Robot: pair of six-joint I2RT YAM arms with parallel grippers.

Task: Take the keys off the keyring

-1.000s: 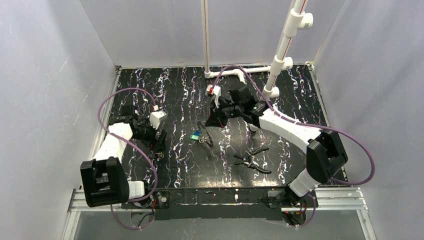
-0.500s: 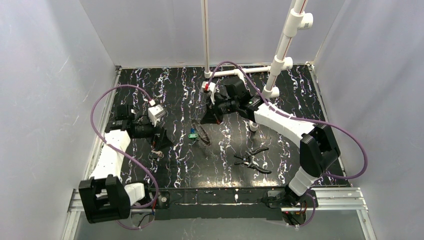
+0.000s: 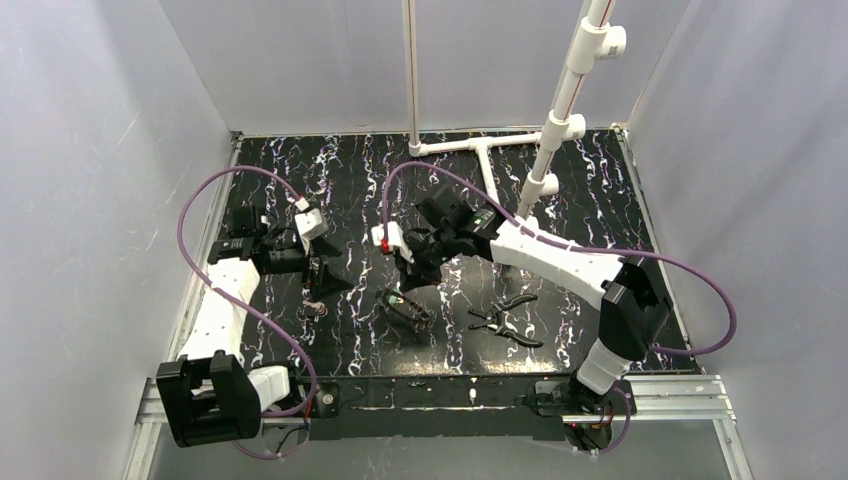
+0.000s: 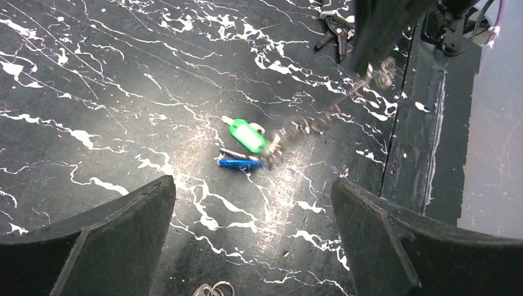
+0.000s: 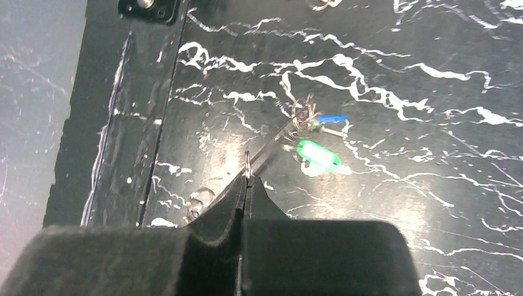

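My right gripper is shut on the keyring, a thin silvery ring nipped at its fingertips. A blurred thin chain runs from it to a cluster of rings with the blue key and the green key. The keys sit low over the marbled table; I cannot tell if they touch it. In the top view the right gripper is mid-table with the keys just below it. My left gripper is open and empty, facing the green key and blue key.
Black-handled pliers lie right of the keys, also visible in the left wrist view. Loose small rings lie under the left gripper, seen too in the left wrist view. A white pipe frame stands at the back.
The right arm swung left and toward the near edge, dragging the keys and chain with it. The left arm reached forward a second ago and has since held still, open.
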